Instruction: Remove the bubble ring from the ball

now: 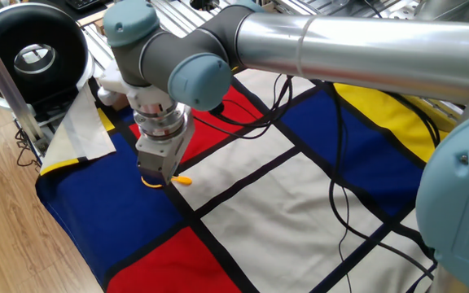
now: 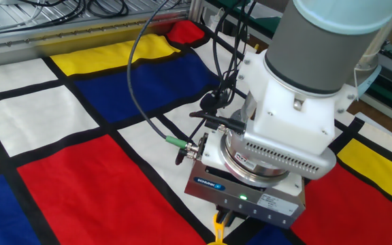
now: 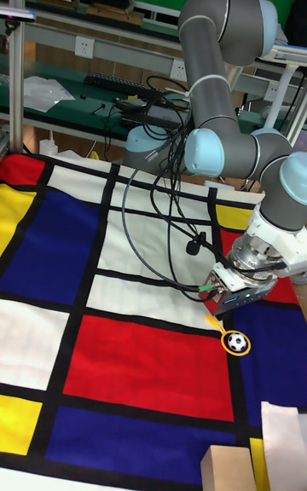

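Gripper poised over the ringed ball, grasp not yet made

The bubble ring [image 3: 236, 343] lies flat on the cloth [image 3: 128, 363] encircling the ball [image 3: 237, 342], its stub handle [image 1: 184, 181] pointing away from the ball. The gripper [image 1: 155, 177] hangs just above the ring; whether its jaws are wide or narrow cannot be told. I judge this the approach step: next it must pinch the ring's rim or handle and lift clear without dragging the ball. No containers are visible.

The bubble ring [image 3: 236, 343] lies around the ball [image 3: 237, 342] on the cloth [image 3: 136, 363] — the gripper [image 3: 228, 320] just above.
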Controlling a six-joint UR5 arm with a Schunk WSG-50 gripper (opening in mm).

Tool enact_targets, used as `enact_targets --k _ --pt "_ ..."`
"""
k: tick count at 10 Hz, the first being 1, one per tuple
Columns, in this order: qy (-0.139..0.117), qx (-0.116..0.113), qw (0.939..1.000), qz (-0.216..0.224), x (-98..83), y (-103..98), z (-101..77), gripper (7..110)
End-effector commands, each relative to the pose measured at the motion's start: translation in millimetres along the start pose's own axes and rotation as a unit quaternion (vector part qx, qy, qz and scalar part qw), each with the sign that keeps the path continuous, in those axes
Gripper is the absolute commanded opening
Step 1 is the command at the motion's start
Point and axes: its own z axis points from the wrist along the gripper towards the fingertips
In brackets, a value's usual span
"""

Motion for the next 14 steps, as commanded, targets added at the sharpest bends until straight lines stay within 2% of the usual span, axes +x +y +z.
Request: enact_targets --k 1,3,5,6,7,8,9,11,14 --pt "0.011 -0.003 0.9999 0.000 5.8 1.1 -0.8 7" --pt "0.012 -0.001 0.9999 0.001 6.1 -0.1 -0.8 7" --pt "0.002 0.004 1.0000 0.003 0.9 -2.7 -0.7 7" --pt "-0.015 -0.013 0.9998 0.003 -8.3 5.2 1.9 7" --pt "-0.047 -0.043 0.9980 0.002 -24.2 18.8 5.3 7" --pt "-0.060 -0.037 0.9975 0.002 -26.5 15.3 5.9 7" --pt "-0.065 -0.035 0.9973 0.001 -21.7 14.1 7.1 22" --pt "-0.056 -0.022 0.9982 -0.001 -12.3 6.8 10.7 22" --pt "-0.057 -0.027 0.9980 -0.009 -13.6 9.3 13.0 22"
